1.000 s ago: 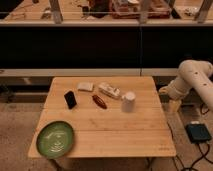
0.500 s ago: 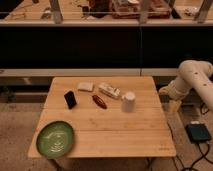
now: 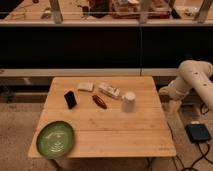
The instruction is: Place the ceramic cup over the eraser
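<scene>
Wooden slats make up the table (image 3: pixel 125 145), and everything below is placed from the ceramic cup (image 3: pixel 128 101), which stands on the table's right half, a little back of centre. The white arm (image 3: pixel 192 75) is off the table to the cup's right, bending down toward the table's right edge. A green plate (image 3: pixel 55 139) lies far to the cup's left and nearer the front, at the table's front-left corner. A long white packet (image 3: pixel 109 90) lies just left of and behind the cup, close to it but apart.

The gripper (image 3: pixel 164 92) hangs at the arm's end, to the cup's right, about level with the table's right edge. It holds nothing I can see, and whether it is open or closed I cannot tell. A pale flat block (image 3: pixel 85 86) lies left of the cup, beyond the packet. A reddish-brown oblong (image 3: pixel 99 101) lies to the cup's left, angled across the boards.

The eraser (image 3: pixel 70 99) is smallest: black, apparently standing on edge, well to the cup's left past the oblong. So the cup lies leftward from the gripper, with the eraser farther along roughly the same line. I judge the first reach to be across to the cup.
</scene>
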You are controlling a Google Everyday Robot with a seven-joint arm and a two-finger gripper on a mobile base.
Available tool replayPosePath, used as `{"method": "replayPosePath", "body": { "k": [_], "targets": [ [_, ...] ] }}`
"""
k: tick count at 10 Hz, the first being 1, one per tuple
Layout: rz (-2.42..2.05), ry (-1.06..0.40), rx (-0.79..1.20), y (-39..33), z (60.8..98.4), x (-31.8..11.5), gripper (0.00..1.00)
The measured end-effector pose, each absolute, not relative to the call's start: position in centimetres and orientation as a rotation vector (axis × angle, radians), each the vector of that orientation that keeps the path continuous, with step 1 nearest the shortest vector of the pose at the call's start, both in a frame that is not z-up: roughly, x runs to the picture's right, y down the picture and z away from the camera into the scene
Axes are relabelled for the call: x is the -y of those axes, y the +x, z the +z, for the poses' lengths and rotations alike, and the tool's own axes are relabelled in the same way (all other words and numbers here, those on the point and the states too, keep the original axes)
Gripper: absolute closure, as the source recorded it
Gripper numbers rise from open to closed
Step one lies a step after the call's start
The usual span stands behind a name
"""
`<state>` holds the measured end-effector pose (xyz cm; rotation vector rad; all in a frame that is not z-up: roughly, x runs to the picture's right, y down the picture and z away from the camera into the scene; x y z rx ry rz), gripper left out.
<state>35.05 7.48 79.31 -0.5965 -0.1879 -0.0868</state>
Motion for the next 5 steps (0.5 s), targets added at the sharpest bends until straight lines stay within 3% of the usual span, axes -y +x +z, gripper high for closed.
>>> {"method": "replayPosePath", "body": {
  "k": [3,5],
  "targets": [
    [-0.095,-0.608,0.216,34.9,79.5,-7.3,0.2],
    [-0.129,-0.587,0.24,32.7,80.0,-4.8,0.2]
  ]
}}
